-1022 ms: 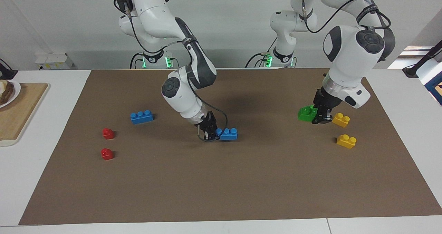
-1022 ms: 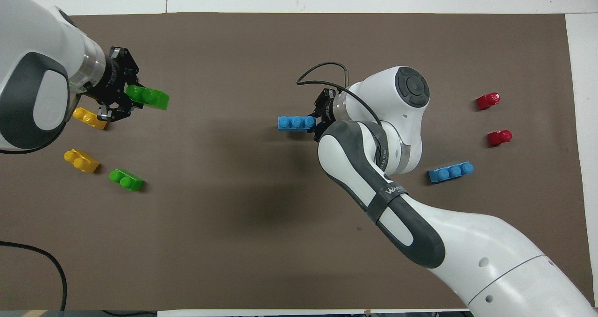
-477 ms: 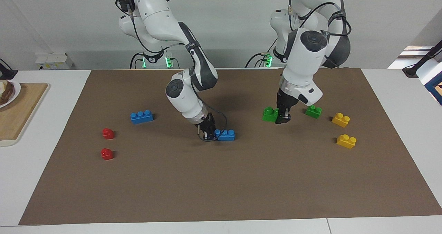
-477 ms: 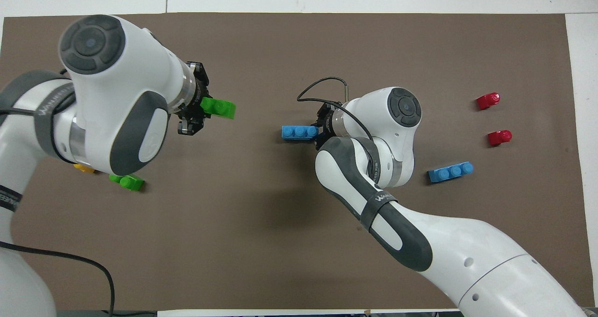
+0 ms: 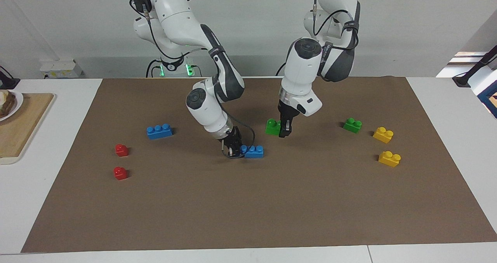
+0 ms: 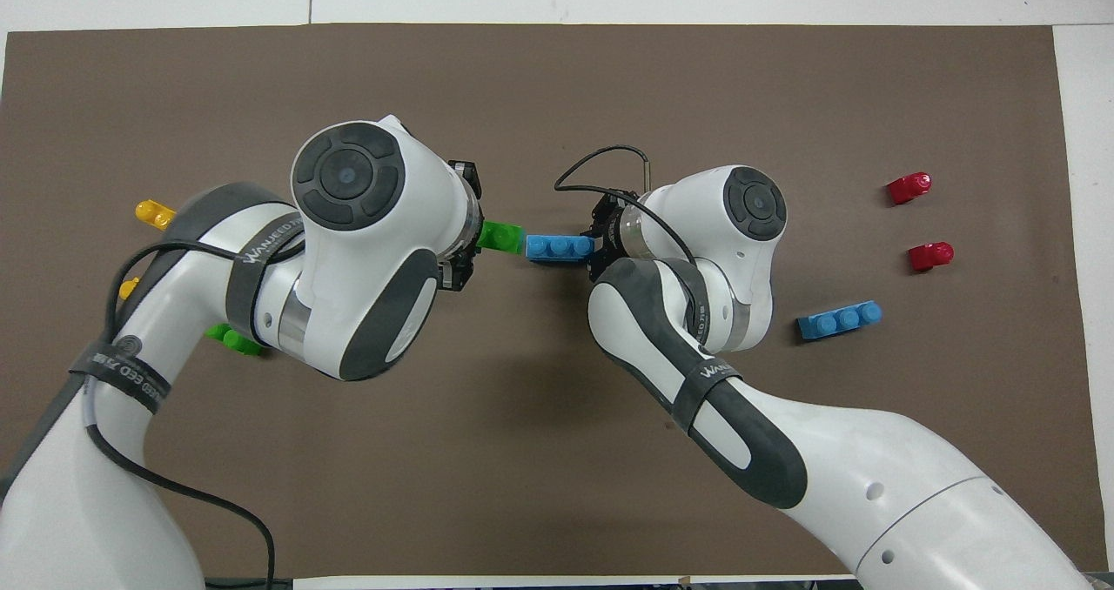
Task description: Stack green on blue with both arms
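White, my left arm (image 5: 306,69) hung bent above the brown mat (image 5: 248,201), its left gripper (image 5: 284,131) pinching a green brick (image 5: 273,127) aloft, while my right gripper (image 5: 233,148) clamped the blue brick (image 5: 254,151) on the mat.

Green brick (image 6: 501,237) held higher than blue brick (image 6: 558,247), not touching, left pincer mostly hidden

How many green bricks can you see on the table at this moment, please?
2. One green brick is held in the left end effector above the mat, higher than the held blue brick. The other green brick lies beside the yellow bricks.
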